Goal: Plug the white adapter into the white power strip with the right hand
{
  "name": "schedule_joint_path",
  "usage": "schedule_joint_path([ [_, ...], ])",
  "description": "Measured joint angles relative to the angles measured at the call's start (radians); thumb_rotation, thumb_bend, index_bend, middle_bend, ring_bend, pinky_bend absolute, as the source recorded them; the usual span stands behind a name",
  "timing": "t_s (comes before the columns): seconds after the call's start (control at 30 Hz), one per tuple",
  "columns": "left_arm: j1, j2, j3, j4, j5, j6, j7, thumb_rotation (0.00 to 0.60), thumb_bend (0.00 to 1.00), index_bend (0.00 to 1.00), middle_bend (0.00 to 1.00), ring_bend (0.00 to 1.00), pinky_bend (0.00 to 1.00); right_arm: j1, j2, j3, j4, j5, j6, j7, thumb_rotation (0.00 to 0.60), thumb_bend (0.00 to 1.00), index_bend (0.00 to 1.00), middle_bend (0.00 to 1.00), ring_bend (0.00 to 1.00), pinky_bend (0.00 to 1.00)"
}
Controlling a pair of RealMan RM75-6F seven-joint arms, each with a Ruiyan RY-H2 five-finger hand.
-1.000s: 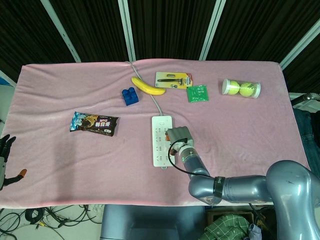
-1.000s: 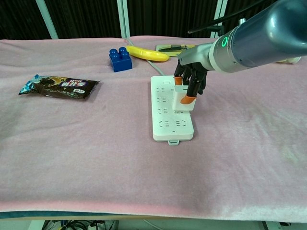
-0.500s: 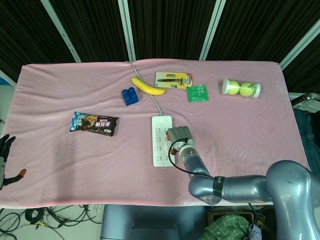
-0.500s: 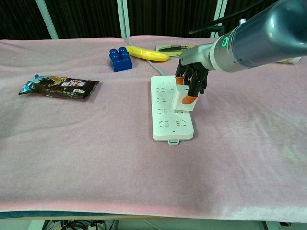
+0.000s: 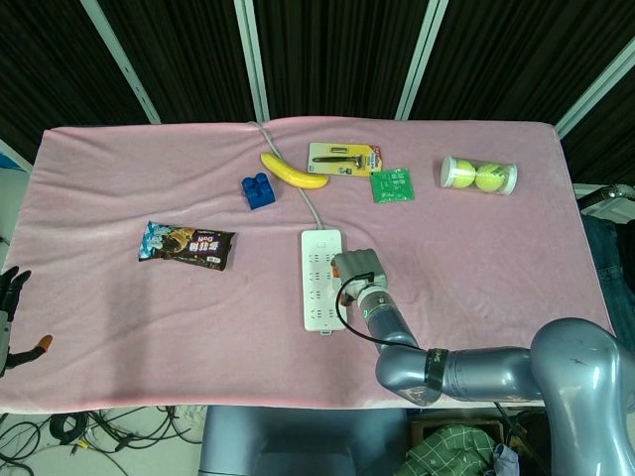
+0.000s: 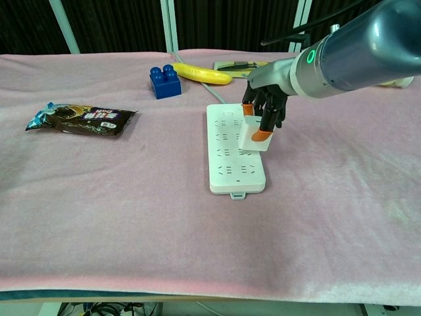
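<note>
The white power strip lies lengthwise in the middle of the pink cloth, also visible from the head view as power strip. My right hand grips the white adapter between its dark fingers, just above the strip's right row of sockets. The adapter is tilted, its lower edge close to the strip. From the head view the right hand covers the adapter. My left hand hangs off the table's left edge, holding nothing, fingers apart.
A blue toy brick, a banana and a carded tool lie behind the strip. A snack packet lies to the left. A green packet and a tennis ball tube sit at the back right.
The right hand has barely moved the adapter. The left hand has not moved.
</note>
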Motion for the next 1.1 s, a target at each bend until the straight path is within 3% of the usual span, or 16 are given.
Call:
schedule_joint_path([
  [0.67, 0.0, 0.001, 0.0, -0.001, -0.003, -0.001, 0.0, 0.6, 0.23, 0.01, 0.0, 0.0, 0.0, -0.001, -0.024, 0.003, 0.007, -0.007, -0.002, -0.006, 0.6, 0.35, 0.74, 0.62, 0.58, 0.34],
  [1.1, -0.001, 0.002, -0.001, -0.003, -0.008, -0.003, 0.001, 0.6, 0.23, 0.01, 0.0, 0.0, 0.0, -0.007, -0.053, 0.0, 0.011, -0.054, 0.001, 0.0, 0.6, 0.36, 0.84, 0.71, 0.64, 0.38],
])
